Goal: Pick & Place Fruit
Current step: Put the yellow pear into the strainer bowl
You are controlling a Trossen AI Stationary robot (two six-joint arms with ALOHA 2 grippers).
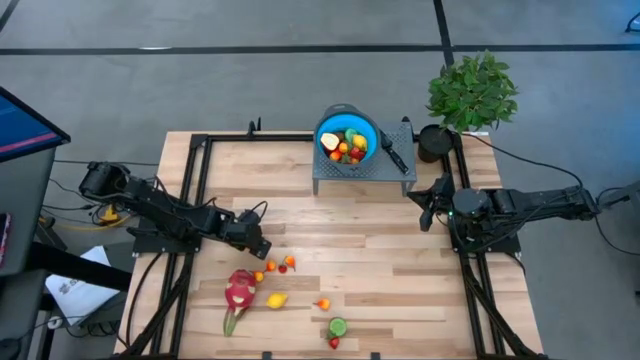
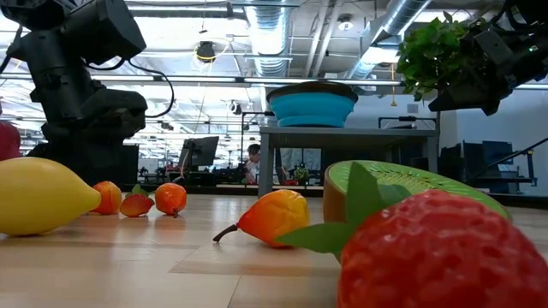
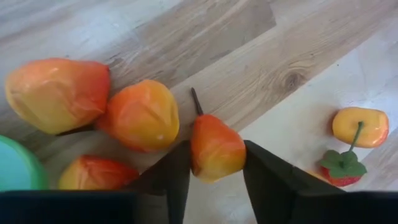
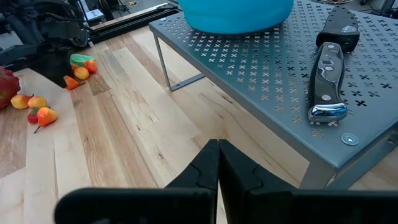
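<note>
The left hand [image 3: 214,171] is low over the desk [image 1: 400,250], its two dark fingers [image 3: 177,180] standing on either side of a small orange-red fruit with a stem [image 3: 214,148]; they sit close against its sides, though whether they press it cannot be told. Just beside that fruit lie three more orange-yellow fruits [image 3: 142,115], touching one another. In the high view the same hand [image 1: 258,245] is near the desk's left rail, with the pink dragon fruit [image 1: 239,292] and a yellow lemon [image 1: 277,300] a little nearer the front edge, then an orange fruit [image 1: 322,304], a green kiwi half [image 1: 338,327] and a strawberry [image 1: 334,343]. At the back, a blue bowl [image 1: 347,140] holding fruits sits on a grey perforated stand [image 1: 362,170] beside a black-handled knife [image 1: 394,152]. The right hand [image 4: 217,162] is clenched with nothing in it, hanging near the stand on the desk's right side.
</note>
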